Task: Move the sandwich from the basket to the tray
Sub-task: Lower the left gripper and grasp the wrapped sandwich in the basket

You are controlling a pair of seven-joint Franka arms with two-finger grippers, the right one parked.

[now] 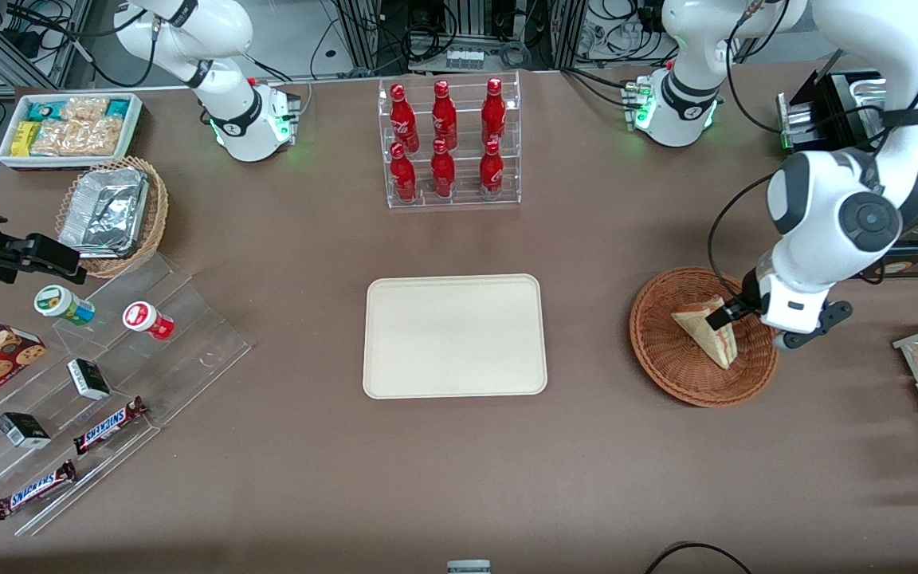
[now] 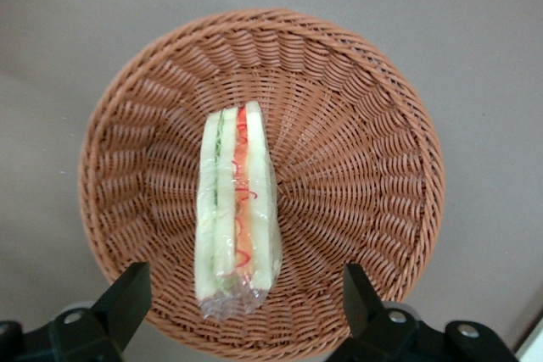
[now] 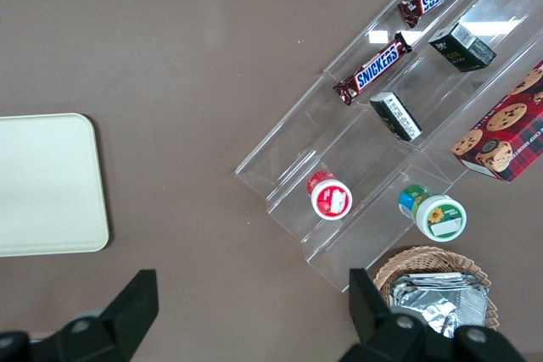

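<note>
Fingers spread wide, the gripper [image 2: 242, 298] hovers over the plastic-wrapped triangular white-bread sandwich [image 2: 237, 214] lying in the round reddish-brown wicker basket [image 2: 365, 167]; closing off-centre could let the slick wrap slip free.

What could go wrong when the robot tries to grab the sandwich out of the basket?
The gripper hangs open above the sandwich, not touching it yet.

1. The sandwich is in shiny plastic wrap, so it might slip out of the fingers.
2. It is soft, so a hard squeeze could squash it.
3. It lies near the sloping wall of the basket, so a finger might catch the wicker and drag the basket.
</note>
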